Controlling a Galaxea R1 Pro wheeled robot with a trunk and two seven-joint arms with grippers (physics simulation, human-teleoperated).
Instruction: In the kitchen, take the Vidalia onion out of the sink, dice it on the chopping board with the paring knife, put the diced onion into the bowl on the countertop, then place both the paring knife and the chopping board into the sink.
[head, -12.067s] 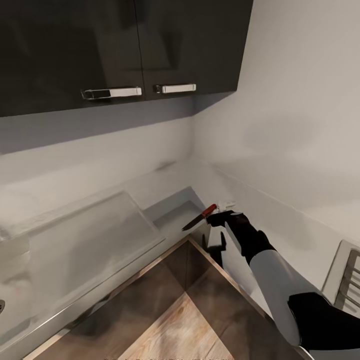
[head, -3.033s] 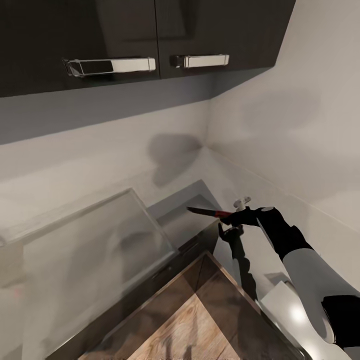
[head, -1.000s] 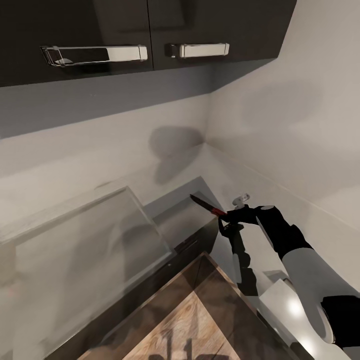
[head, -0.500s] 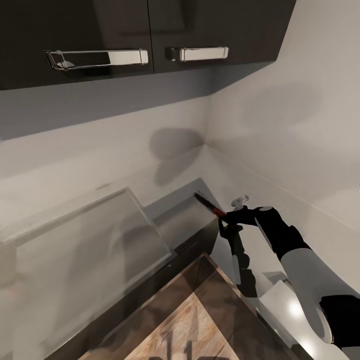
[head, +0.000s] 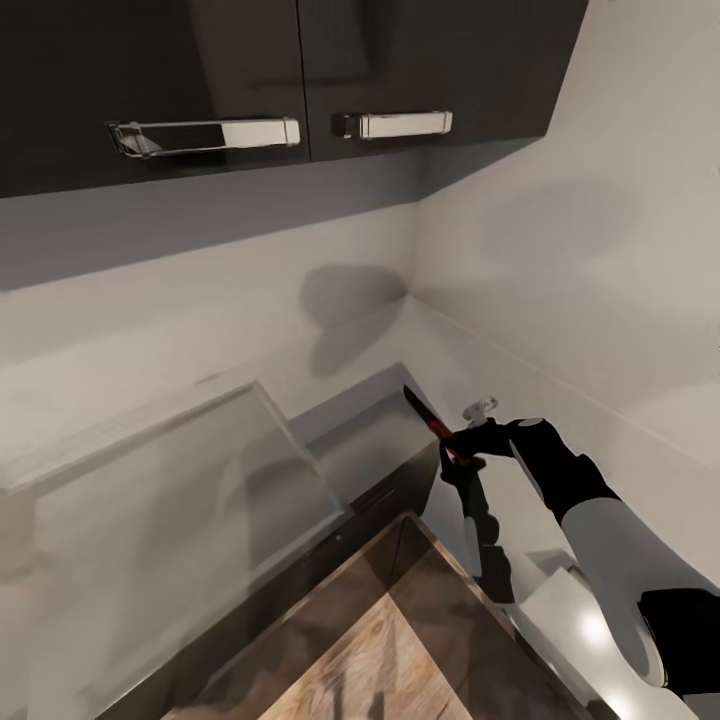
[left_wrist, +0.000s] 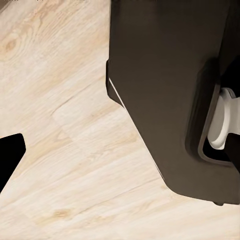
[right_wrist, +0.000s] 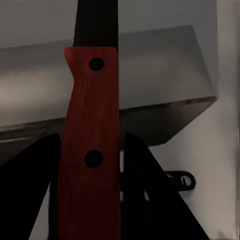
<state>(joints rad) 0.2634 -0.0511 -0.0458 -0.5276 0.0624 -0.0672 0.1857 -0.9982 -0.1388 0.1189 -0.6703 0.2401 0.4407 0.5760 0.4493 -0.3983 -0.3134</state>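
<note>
Right now my right jaws (head: 462, 447) are clamped on the paring knife (head: 424, 418) by its red handle, blade raised over the tabletop's (head: 600, 640) inner corner; my left jaws' state I cannot tell.

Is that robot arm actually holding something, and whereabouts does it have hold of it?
Yes: the right gripper holds the paring knife by its red handle, the dark blade pointing out over the countertop's corner.

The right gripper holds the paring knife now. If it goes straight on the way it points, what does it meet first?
Most likely the wall: the right gripper aims the paring knife over the countertop's corner, toward the white back wall. Depth is unclear.
</note>
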